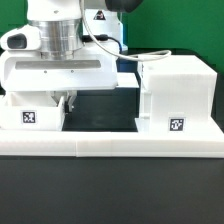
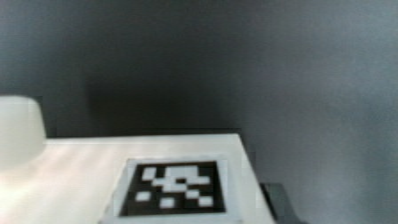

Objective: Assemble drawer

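The exterior view shows the whole layout. The arm [image 1: 55,25] comes down at the exterior view's left. Its hand [image 1: 66,100] sits low over the tray [image 1: 50,118], with the fingers in sight astride the tray's right wall. The hand is nearly closed, gripping the tray by that wall.

The tray rests on the dark desk [image 1: 110,190] at the exterior view's left. Its long axis runs across the picture, and its tagged face [image 1: 30,117] points toward the camera. The box [image 1: 175,90] stands upright at the exterior view's right, taller than the tray and apart from it, with a strip of dark desk between them. Its tagged face [image 1: 177,125] also points toward the camera, and it is wider across the picture than it is tall. Which side of the box is open cannot be made out. A long white bar [image 1: 110,148] lies across the front, just before both parts.

The wrist view shows none of that spread. It shows only a flat white face close up, with one tag [image 2: 178,188] lying square on it and the bare desk [image 2: 214,60] beyond its edge. From this view alone, the part this face belongs to cannot be told. A blurred white shape [image 2: 15,125] sits at the frame's edge beside the face, too soft to identify.
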